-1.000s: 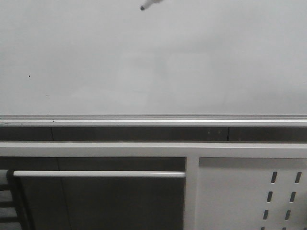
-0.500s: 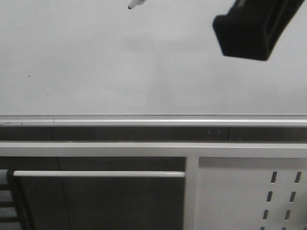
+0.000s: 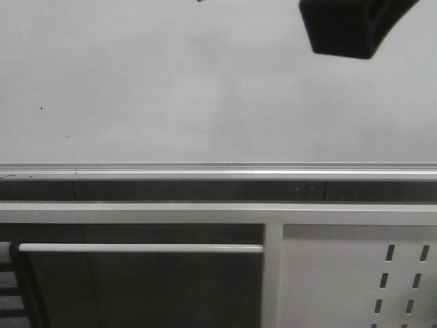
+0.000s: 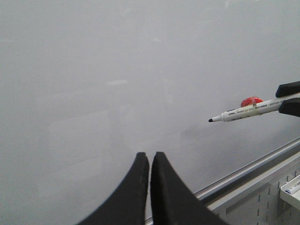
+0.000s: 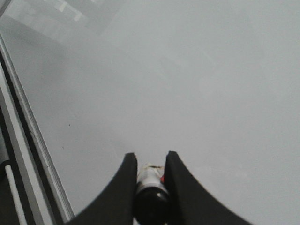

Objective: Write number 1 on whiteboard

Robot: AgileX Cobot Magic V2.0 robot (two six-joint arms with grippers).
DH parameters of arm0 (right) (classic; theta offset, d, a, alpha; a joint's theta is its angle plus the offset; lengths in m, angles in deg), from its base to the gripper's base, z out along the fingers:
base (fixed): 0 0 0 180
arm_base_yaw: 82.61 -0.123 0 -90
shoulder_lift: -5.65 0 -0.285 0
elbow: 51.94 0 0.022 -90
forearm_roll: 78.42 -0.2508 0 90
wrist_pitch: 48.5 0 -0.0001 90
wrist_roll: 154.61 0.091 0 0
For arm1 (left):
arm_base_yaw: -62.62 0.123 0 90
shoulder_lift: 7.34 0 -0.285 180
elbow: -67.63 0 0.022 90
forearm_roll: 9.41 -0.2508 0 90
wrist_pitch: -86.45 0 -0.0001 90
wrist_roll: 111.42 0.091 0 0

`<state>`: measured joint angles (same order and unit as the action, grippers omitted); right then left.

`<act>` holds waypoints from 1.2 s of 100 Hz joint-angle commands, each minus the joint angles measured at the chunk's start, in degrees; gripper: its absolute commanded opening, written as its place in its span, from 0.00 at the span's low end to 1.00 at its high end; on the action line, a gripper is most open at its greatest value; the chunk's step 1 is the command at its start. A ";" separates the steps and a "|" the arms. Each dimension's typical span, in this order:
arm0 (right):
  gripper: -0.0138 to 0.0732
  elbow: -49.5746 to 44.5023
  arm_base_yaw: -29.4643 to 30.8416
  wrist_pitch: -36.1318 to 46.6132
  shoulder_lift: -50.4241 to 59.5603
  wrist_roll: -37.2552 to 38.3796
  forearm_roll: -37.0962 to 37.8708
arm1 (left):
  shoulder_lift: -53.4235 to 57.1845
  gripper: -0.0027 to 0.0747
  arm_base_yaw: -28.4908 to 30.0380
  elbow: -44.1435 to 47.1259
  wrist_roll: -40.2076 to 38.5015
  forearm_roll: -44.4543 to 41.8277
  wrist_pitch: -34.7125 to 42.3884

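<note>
Right jaws: clenched on the marker (image 5: 151,180); the right gripper (image 5: 150,161) gripped the pen body, with the capless tip pointing out ahead of the fingers.
Left jaws: pressed together with nothing between them; the left gripper (image 4: 150,161) was idle, facing bare board.
Marker tip: in the left wrist view the marker (image 4: 248,110) had its black nib off the board surface, apparently near but not touching; contact could not be confirmed.
Change over last second: in the front view the pen tip climbed to the top edge and was barely in frame by this moment (image 3: 200,1); the right gripper (image 3: 348,27) entered at upper right, then rose slightly.
Whiteboard: the whiteboard (image 3: 205,96) lay ahead of both jaw pairs, with only tiny specks on it.
Number 1: not present on any view; no stroke drawn.
Meaning: judged as positioning toward a high start point; writing not yet begun.
</note>
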<state>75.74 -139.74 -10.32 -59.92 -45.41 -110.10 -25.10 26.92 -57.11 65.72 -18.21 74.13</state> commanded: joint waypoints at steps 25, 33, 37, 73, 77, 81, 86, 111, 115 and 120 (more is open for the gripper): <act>0.10 0.63 0.20 11.34 -3.91 -0.40 -1.03 | -0.62 0.01 0.11 -1.55 -0.56 0.00 4.42; 0.10 0.63 0.20 12.86 -4.72 -0.40 -1.16 | -0.62 0.01 0.11 -1.55 -0.56 0.00 4.42; 0.10 0.63 0.20 13.13 -5.17 -0.40 -1.51 | -0.62 0.01 0.11 -1.55 -0.56 0.00 4.42; 0.10 0.74 1.12 15.59 -7.35 -0.40 -3.55 | -0.62 0.01 0.11 -1.55 -0.56 0.00 4.42; 0.10 0.74 1.57 15.61 -7.39 -0.40 -3.68 | -0.62 0.01 0.11 -1.55 -0.56 0.00 4.42; 0.10 0.74 2.32 15.61 -7.39 -0.40 -3.68 | -0.62 0.01 0.11 -1.55 -0.56 0.00 4.42; 0.10 0.74 2.88 15.61 -7.39 -0.40 -3.68 | -0.62 0.01 0.11 -1.55 -0.56 0.00 4.42; 0.10 0.74 4.03 14.13 -7.39 -0.40 -3.68 | -0.62 0.01 0.11 -1.55 -0.56 0.00 4.42; 0.10 0.74 4.03 14.13 -7.39 -0.40 -3.68 | -0.62 0.01 0.11 -1.55 -0.56 0.00 4.42; 0.10 0.74 4.17 14.13 -7.39 -0.40 -3.68 | -0.62 0.01 0.11 -1.55 -0.56 0.00 4.42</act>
<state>75.09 -136.40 -0.44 -67.94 -45.41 -114.86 -25.10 26.92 -57.11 65.72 -18.21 74.13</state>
